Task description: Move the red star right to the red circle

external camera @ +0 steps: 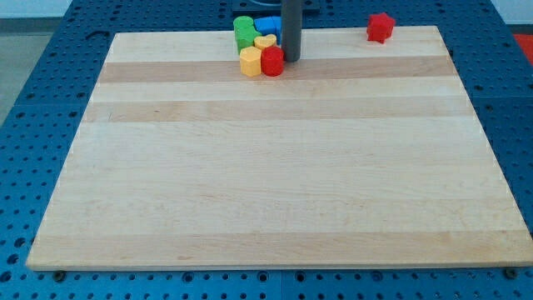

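— How far along are you?
— Barely begun: your red star (381,27) sits at the view's top right, well apart from the red circle (272,61) (in the cluster). My tip (291,58), holding nothing, touches that circle

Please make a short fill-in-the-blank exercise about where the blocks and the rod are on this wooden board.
The red star sits alone near the view's top ____ corner.
My tip is just right of the red ____ block.
The block left of the red circle is ____.

Missing words: right; circle; yellow
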You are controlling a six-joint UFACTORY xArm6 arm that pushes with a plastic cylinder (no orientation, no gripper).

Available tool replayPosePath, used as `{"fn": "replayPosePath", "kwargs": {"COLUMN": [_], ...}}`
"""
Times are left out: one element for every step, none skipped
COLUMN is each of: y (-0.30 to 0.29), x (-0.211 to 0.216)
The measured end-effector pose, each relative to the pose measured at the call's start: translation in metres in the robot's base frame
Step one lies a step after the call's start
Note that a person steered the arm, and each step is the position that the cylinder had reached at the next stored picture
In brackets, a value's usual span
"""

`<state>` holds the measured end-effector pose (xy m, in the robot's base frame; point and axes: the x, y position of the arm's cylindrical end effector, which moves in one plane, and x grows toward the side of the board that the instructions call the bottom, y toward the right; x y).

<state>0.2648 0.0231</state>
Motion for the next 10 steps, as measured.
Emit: {"fn": "replayPosePath", "kwargs": {"y": [-0.004,0.001,0.037,0.115,0.204,0.281,0.284,0.284,0.262,0.170], "x": [-0.004,0.001,0.018,0.009,-0.031,-0.063,-0.074,-0.074,-0.074,-0.073]}}
